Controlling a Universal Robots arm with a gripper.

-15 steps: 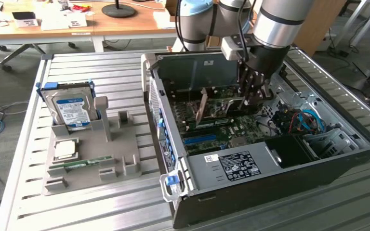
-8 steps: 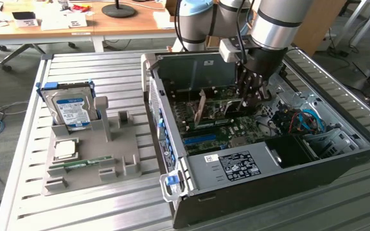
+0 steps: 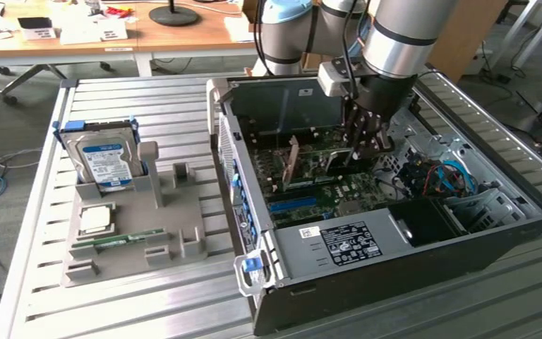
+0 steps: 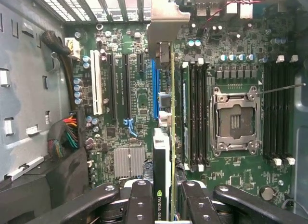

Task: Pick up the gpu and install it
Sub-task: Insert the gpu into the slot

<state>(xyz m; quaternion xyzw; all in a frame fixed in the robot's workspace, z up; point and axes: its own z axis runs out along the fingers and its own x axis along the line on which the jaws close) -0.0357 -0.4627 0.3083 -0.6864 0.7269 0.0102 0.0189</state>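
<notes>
- Inside the open computer case (image 3: 422,282) on the table (image 3: 158,106), exterior view: the claw (image 3: 365,145) holds the gpu (image 3: 329,161) upright above the motherboard (image 3: 346,191).
- Wrist view: the claw (image 4: 166,204) is clenched on the gpu (image 4: 162,151), edge-on near the blue slot (image 4: 154,89). Seating it well likely means keeping the card square and the pressure even.

The gpu (image 4: 162,171) is shown black-faced and green-edged. The motherboard (image 4: 144,103) is coloured green, striped by a blue slot (image 4: 154,89) and a white slot (image 4: 97,84). At nine o'clock from the black case (image 3: 394,282) in the exterior view, a hard drive (image 3: 104,161) is labelled blue and white.
</notes>
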